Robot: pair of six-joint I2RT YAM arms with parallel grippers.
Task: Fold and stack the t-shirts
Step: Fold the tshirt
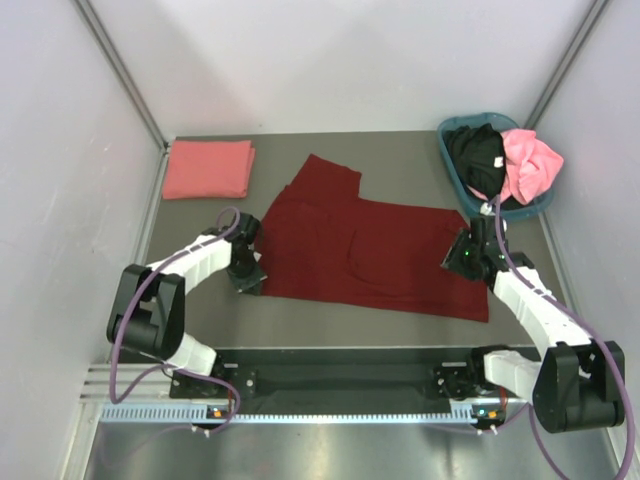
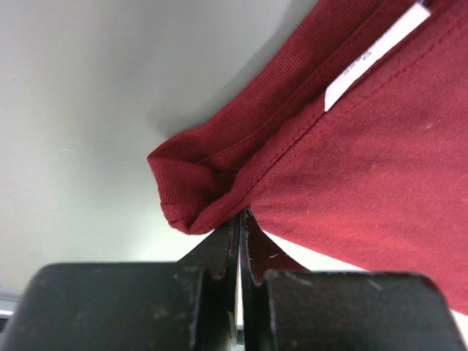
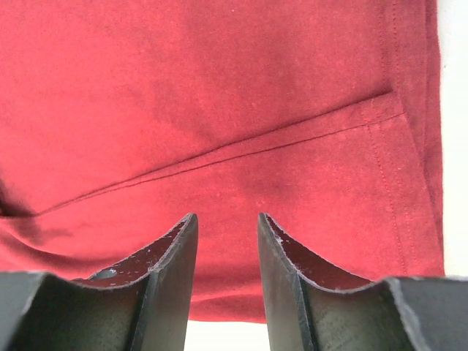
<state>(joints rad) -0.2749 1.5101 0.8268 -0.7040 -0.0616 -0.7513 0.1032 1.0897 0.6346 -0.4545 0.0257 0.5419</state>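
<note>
**Maroon shirt spread on bench, left arm pinching its corner**

From the overhead view I saw the grey bench (image 1: 400,150) with the dark maroon t-shirt (image 1: 370,250) laid out flat across its middle, one sleeve pointing toward the far side. It was the largest item and lay between the two arms.

At the far left corner sat the salmon-pink t-shirt (image 1: 208,169), folded into a neat rectangle, well apart from the maroon one.

At the far right corner stood the teal-blue basket (image 1: 447,158). Inside it the black t-shirt (image 1: 475,150) was bundled on the left and the bright pink t-shirt (image 1: 530,160) was bundled on the right, the two touching.

The left fingers (image 2: 216,256) were pressed together on a bunched fold at the maroon shirt's near left edge. Cloth was caught between them, with the ribbed hem curling just beyond the tips.

The right fingers (image 3: 172,256) stood apart with nothing between them, poised over the maroon shirt's right end, beside a stitched seam. I could not tell whether the tips touched the cloth.

A small white label (image 2: 373,55) showed on a seam in the left wrist view; its print was too small to read.
</note>
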